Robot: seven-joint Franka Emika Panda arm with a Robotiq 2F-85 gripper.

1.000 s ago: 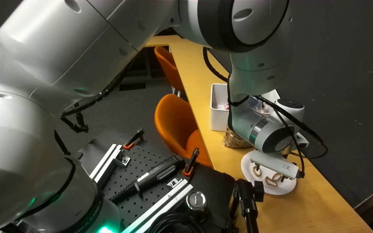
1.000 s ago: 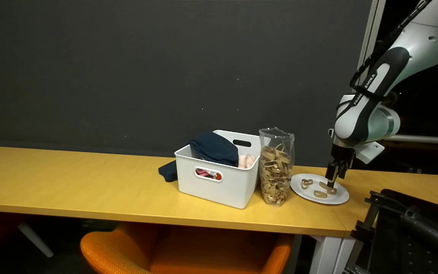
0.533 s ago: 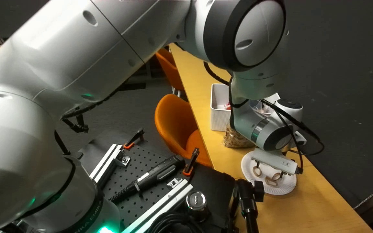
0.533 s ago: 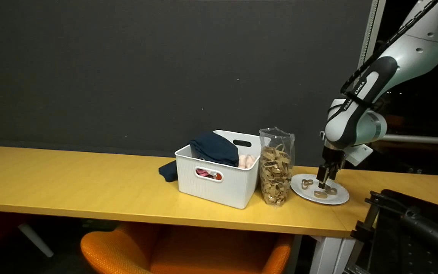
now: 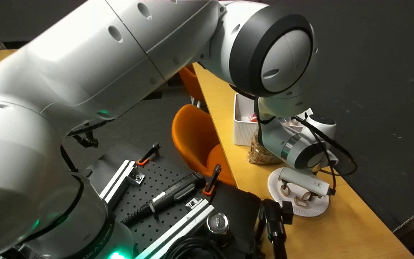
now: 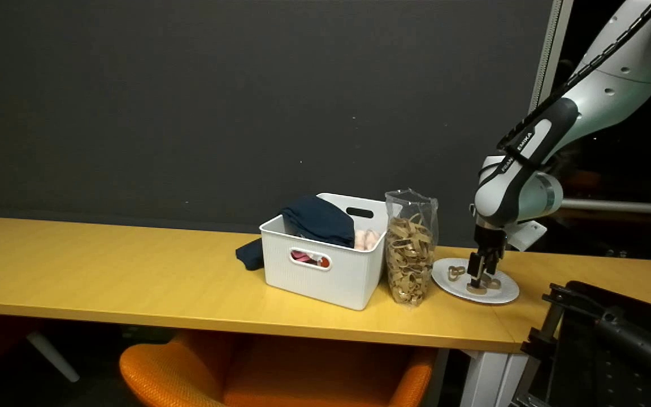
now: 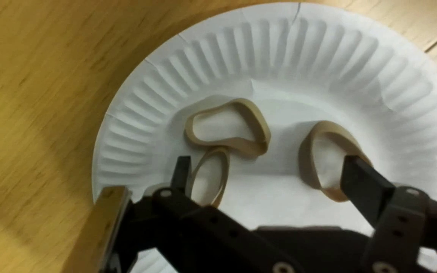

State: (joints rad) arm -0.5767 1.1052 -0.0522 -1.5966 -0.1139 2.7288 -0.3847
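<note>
Arm (image 6: 551,141) sits nearer the bag (image 6: 410,260) than a second ago, jaws spread, holding nothing above the plate (image 7: 218,53); wrist view shows curved band (image 7: 256,125) at ten o'clock, narrow band (image 7: 225,170) at nine, rounded band (image 7: 310,167) at two, seemingly none yet lifted.

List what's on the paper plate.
Two tan bands lie close together on the plate, a third apart. In the wrist view, the open gripper covers much of the plate's lower part; anything there is hidden.

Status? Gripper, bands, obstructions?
Gripper open over paper plate, holding nothing. Three tan bands on plate. Tall bag of bands stands beside plate, clear of gripper.
</note>
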